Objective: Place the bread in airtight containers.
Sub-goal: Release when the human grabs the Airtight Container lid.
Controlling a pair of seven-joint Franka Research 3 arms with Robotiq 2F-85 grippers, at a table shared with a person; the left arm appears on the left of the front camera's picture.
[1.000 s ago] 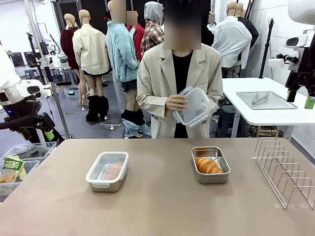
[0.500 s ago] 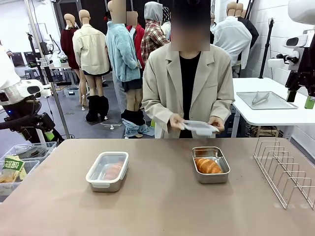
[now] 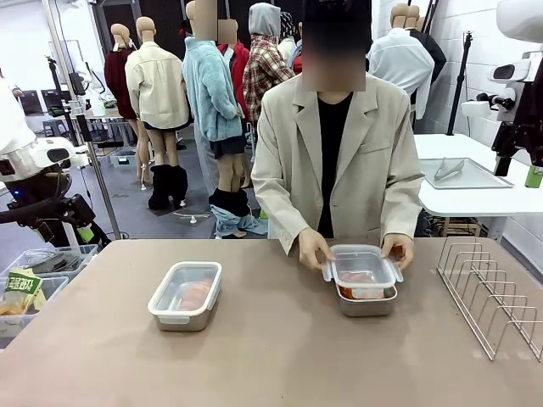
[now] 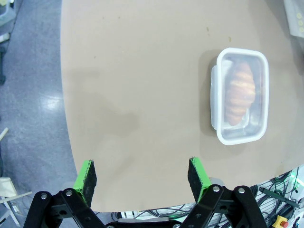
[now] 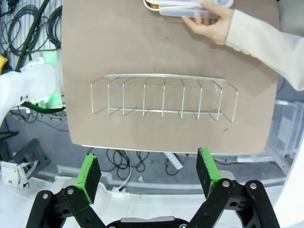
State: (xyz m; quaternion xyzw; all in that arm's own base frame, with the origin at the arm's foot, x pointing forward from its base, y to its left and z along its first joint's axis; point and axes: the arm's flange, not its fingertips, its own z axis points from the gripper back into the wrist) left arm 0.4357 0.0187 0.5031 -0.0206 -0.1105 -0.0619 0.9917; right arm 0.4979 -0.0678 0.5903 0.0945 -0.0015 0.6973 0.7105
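Two steel airtight containers sit on the brown table. The left container [image 3: 185,295] wears a clear lid with bread [image 3: 196,294] showing through it; the left wrist view looks down on this container [image 4: 240,95] and its bread [image 4: 237,91]. At the right container [image 3: 366,298], a person's hands [image 3: 312,250] press a clear lid [image 3: 363,264] over it, with bread dimly visible beneath. My left gripper [image 4: 141,173] hangs open and empty above the table's edge, well away from the left container. My right gripper [image 5: 149,173] is open and empty, high beside the table's right edge.
A wire rack [image 3: 488,292] [image 5: 164,97] stands at the table's right side, also below my right gripper. The person's sleeve [image 5: 259,40] reaches over the table. Behind, a white table carries a flat steel tray [image 3: 458,172]. Bins [image 3: 34,280] sit left of the table.
The person has brought the clear lid down from chest height and set it over the right container, leaning in to the table. Both arms have stayed still.
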